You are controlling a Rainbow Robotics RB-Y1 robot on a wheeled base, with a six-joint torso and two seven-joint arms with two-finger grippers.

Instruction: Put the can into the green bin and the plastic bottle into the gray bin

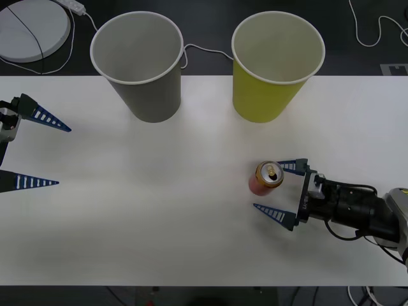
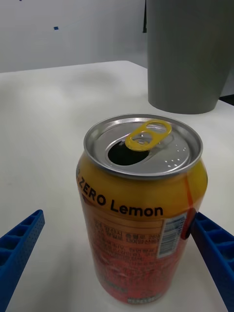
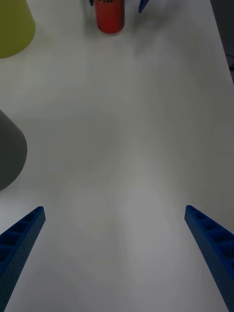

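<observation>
The red can [image 1: 266,178] with a gold top stands upright on the white table [image 1: 159,217], in front of the green bin [image 1: 277,70]. My right gripper [image 1: 266,185] is open around it, one finger on each side. In the right wrist view the can [image 2: 141,214] stands between the blue fingers [image 2: 22,243], close to one and apart from the other. The gray bin [image 1: 137,64] stands at the back, left of the green one. My left gripper [image 1: 64,156] hangs open at the table's left edge with nothing in it. The plastic bottle is out of view.
A white round disc [image 1: 32,29] and cables [image 1: 204,50] lie on the dark floor beyond the table's far edge. The left wrist view shows the green bin [image 3: 14,27], the gray bin [image 3: 9,156] and the can [image 3: 109,14] across open tabletop.
</observation>
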